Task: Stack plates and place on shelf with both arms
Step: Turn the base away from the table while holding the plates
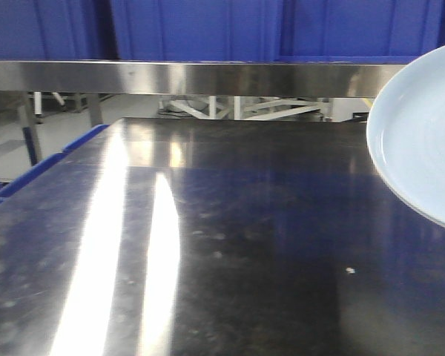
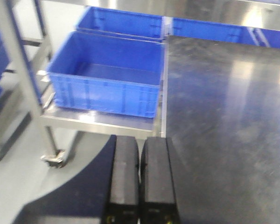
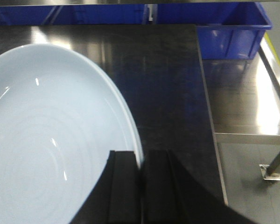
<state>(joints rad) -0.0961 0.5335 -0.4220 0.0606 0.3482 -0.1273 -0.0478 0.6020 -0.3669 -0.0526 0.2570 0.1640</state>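
A pale bluish-white plate (image 1: 423, 141) enters the front view at the right edge, tilted and held above the dark steel table (image 1: 230, 245). In the right wrist view the same plate (image 3: 46, 140) fills the left half, and my right gripper (image 3: 141, 161) is shut on its rim, one finger on each side of it. My left gripper (image 2: 140, 144) is shut with nothing between its fingers, hovering over the table's left edge. Only this one plate is visible. The shelf (image 1: 193, 76) runs as a steel rail across the back.
Blue plastic crates (image 2: 107, 79) sit on a low steel cart left of the table, and another blue crate (image 3: 233, 32) stands at the far right. More blue bins (image 1: 208, 30) line the shelf. A steel side ledge (image 3: 247, 102) adjoins the table's right edge.
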